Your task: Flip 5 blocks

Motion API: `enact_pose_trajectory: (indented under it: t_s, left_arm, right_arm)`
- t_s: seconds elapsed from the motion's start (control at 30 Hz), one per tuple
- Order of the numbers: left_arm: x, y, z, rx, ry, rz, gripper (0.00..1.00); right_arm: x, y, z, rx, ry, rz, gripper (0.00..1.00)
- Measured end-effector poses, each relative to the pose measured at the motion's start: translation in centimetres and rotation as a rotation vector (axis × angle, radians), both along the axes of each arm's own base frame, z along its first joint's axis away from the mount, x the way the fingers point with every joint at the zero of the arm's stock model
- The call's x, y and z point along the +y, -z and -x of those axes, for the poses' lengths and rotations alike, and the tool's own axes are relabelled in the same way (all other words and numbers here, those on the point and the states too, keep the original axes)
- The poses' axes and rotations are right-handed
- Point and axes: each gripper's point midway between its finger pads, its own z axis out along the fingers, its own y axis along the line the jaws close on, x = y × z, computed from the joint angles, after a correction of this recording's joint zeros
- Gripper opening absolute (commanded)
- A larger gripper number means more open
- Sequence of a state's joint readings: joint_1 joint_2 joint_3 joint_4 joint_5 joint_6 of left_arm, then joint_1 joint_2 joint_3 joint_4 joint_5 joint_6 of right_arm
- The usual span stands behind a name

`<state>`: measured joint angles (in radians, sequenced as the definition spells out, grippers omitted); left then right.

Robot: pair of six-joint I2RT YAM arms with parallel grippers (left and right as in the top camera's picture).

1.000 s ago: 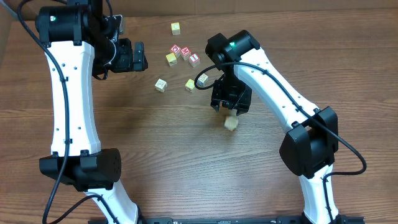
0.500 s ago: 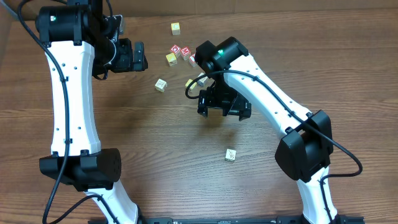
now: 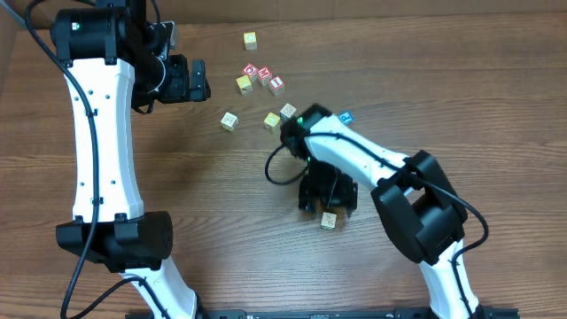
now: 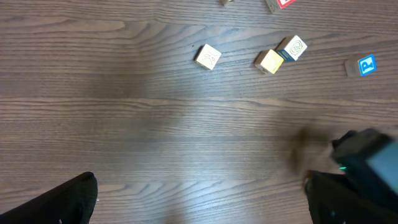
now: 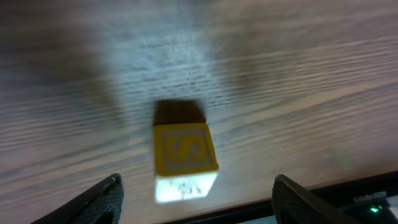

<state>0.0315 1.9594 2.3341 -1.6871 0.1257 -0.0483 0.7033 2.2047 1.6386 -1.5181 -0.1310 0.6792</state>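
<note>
Lone block (image 3: 329,220) (image 5: 185,149) lies nearest the robot's base, flat on the table (image 3: 213,204), under the right gripper (image 3: 326,197) (image 5: 196,186). The wrist view shows the jaws open, one finger on each side of the block with a gap, gripping nothing. Bare wood spreads wide to the left and toward the base.

Half a second earlier this gripper hung beside the cluster and the block lay uncovered in the same place. The blue block (image 3: 345,118) (image 4: 367,65), then behind the arm, now shows.

Farther off, a loose row: blue block, two pale blocks (image 3: 229,120) (image 4: 208,56) and the near yellow block (image 3: 271,120) (image 4: 268,61). Beyond it, close together, are the mid yellow block (image 3: 244,84) and three red blocks (image 3: 265,74). The left gripper (image 3: 197,80) (image 4: 202,199), unmoved, jaws wide and empty, hangs left of them. The far yellow block (image 3: 251,40) stands near the far edge.

Count: ten blocks, two grippers.
</note>
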Motion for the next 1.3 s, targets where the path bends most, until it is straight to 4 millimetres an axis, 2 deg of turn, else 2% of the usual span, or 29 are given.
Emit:
enact_pose_trajectory:
  t_s: [0.17, 0.23, 0.4, 0.47, 0.63, 0.73, 0.93, 1.03, 1.13, 1.3]
  left_arm:
    - [0.0, 0.0, 0.0, 0.0, 0.0, 0.0, 1.0]
    - [0.0, 0.0, 0.0, 0.0, 0.0, 0.0, 1.0]
    - [0.0, 0.0, 0.0, 0.0, 0.0, 0.0, 1.0]
    - [0.0, 0.0, 0.0, 0.0, 0.0, 0.0, 1.0]
    - [0.0, 0.0, 0.0, 0.0, 0.0, 0.0, 1.0]
    - [0.0, 0.0, 0.0, 0.0, 0.0, 0.0, 1.0]
    - [0.0, 0.0, 0.0, 0.0, 0.0, 0.0, 1.0]
    - [0.0, 0.0, 0.0, 0.0, 0.0, 0.0, 1.0]
    - [0.0, 0.0, 0.0, 0.0, 0.0, 0.0, 1.0]
    - [0.0, 0.0, 0.0, 0.0, 0.0, 0.0, 1.0]
  right_arm:
    - [-0.2, 1.6, 1.4, 0.028, -0.002, 0.002, 0.68]
    - [-0.1, 1.8, 1.3, 0.021, -0.001, -0.007, 0.64]
    - [0.7, 2.2, 0.6, -0.005, 0.005, -0.044, 0.47]
    - [1.0, 2.3, 0.5, -0.012, 0.006, -0.058, 0.46]
    - [1.5, 2.3, 0.0, -0.027, 0.005, -0.079, 0.46]
    - [2.2, 2.1, -0.9, -0.06, 0.003, -0.103, 0.42]
    - [3.6, 1.0, -2.7, -0.119, 0.0, -0.149, 0.42]
    - [3.8, 0.8, -3.0, -0.128, 0.0, -0.155, 0.41]
    - [3.6, 0.7, -2.7, -0.117, -0.003, -0.146, 0.51]
    - [2.8, 0.3, -1.9, -0.076, -0.032, -0.124, 0.52]
